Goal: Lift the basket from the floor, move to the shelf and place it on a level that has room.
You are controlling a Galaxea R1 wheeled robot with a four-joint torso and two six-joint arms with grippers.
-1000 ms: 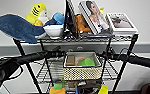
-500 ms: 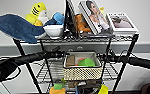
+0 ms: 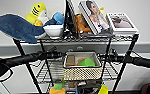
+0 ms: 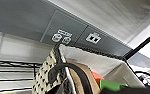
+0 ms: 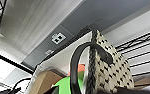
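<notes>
Open at both ends of the basket [image 3: 82,66], the left claw [image 3: 58,54] and right claw [image 3: 106,57] have released it inside the shelf [image 3: 127,51].

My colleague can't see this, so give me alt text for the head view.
Two black robot arms have released a cream woven basket at the second tier of a black wire rack. Plush toys, a white bowl and books crowd its top tier.

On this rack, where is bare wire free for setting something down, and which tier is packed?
On the shelf, the second tier's grid lies bare left of the basket, out to the left posts, with a narrower strip on its right. The top tier is crowded: blue plush whale, white bowl, books.
</notes>
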